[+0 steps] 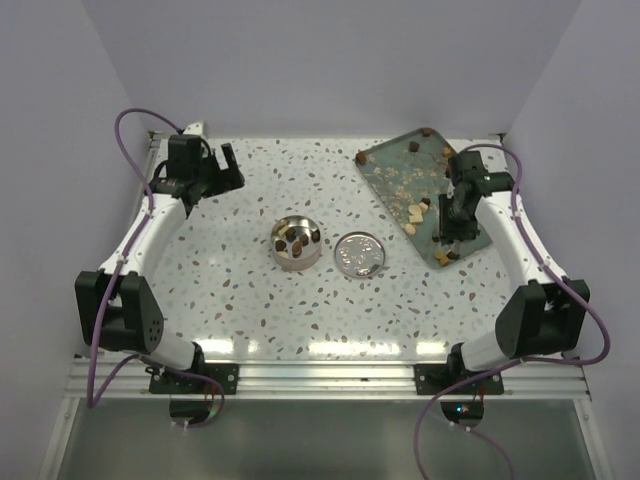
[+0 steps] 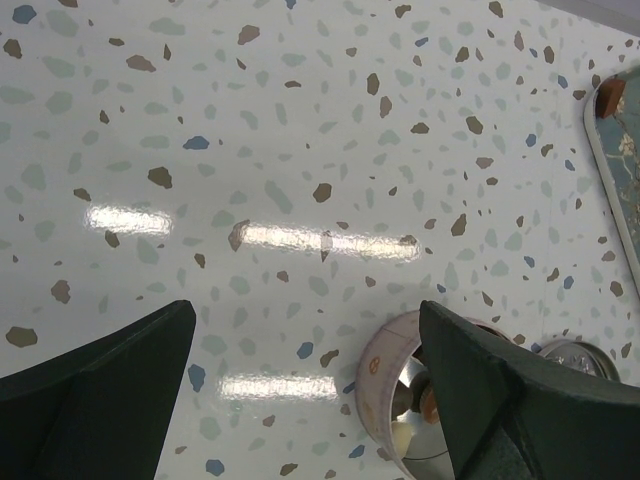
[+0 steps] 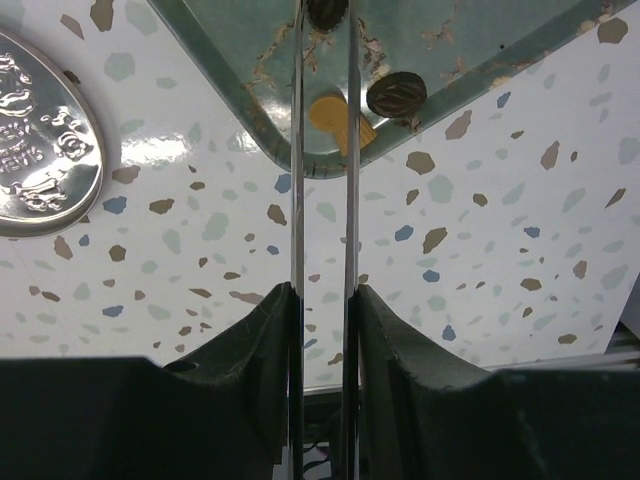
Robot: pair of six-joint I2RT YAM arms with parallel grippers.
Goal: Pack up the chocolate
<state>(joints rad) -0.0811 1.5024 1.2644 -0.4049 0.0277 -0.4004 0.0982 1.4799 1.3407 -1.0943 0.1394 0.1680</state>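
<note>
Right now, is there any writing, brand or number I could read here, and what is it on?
No text reads clearly in any view.
Round metal lid: raised embossed marks, maybe letters, too blurred to read.
Round tin: pale printed motifs on its side, not legible as words.
Tray: decorative pattern only, no writing.

Place: robot lab test cell. Plain lilac walls [image 1: 330, 60] box in terrazzo tabletop [image 1: 250, 310] on far side and outboard of left gripper [image 2: 307, 305] and right gripper [image 3: 322, 290]. Aluminium extrusion rail [image 1: 320, 378] well behind both, arm bases [image 1: 195, 378] bolted there. Purple cables [image 1: 92, 370] loop off arms. Strip-light glare [image 2: 260, 235] on tabletop under left gripper.
</note>
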